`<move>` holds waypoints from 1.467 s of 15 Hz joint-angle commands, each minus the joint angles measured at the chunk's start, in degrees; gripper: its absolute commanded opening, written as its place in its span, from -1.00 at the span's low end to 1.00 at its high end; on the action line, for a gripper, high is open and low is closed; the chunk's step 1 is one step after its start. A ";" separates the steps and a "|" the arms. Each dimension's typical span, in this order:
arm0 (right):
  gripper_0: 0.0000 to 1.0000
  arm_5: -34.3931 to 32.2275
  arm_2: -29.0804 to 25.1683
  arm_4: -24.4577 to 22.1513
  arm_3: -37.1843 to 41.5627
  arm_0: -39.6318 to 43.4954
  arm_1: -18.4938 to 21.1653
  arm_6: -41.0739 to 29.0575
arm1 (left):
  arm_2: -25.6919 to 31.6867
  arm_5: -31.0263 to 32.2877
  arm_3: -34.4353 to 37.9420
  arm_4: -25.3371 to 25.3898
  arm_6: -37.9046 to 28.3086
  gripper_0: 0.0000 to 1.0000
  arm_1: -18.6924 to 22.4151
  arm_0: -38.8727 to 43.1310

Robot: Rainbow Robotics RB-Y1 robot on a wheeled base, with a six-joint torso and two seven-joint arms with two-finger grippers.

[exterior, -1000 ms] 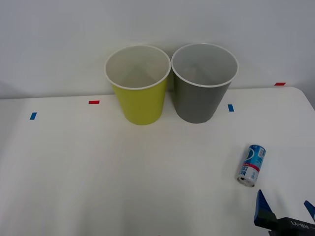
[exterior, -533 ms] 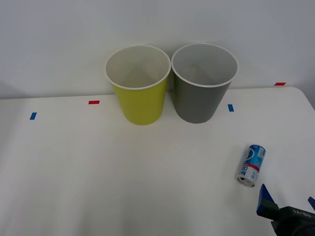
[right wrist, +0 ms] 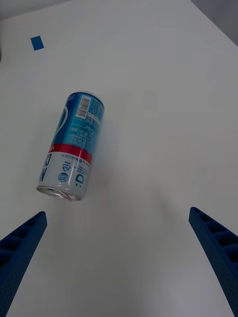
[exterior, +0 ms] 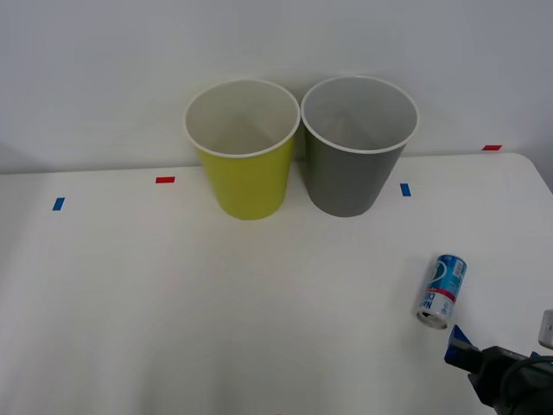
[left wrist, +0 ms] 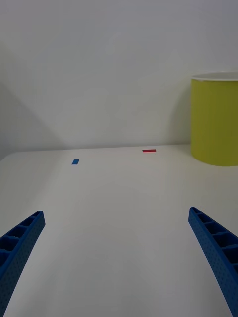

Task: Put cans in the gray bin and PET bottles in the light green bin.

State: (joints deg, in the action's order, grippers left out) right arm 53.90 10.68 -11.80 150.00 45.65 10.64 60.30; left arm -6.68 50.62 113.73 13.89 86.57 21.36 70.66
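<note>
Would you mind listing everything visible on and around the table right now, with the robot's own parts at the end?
can: one, blue and white with a red band, lying on its side on the table's right part, nearer the robot than the bins.
gray bin: one, dark gray with a white rim, upright at the table's far edge, right of the green one.
light green bin: one, yellow-green with a white rim, upright beside the gray bin.
tape marks: four, two blue and two red, along the far part of the table.
table: one, white.
right gripper: blue fingers open, close to the can, not touching it.
left gripper: blue fingers open, holding nothing, well above the table.
</note>
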 commanded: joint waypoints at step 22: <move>1.00 40.40 -18.59 31.93 -17.11 -44.77 13.62 0.25 | 0.00 0.00 0.00 0.00 0.00 1.00 0.00 0.00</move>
State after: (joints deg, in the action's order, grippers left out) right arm 94.22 -7.61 18.72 134.45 2.09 22.81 60.44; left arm -6.68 50.63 113.73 13.89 86.57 21.36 70.66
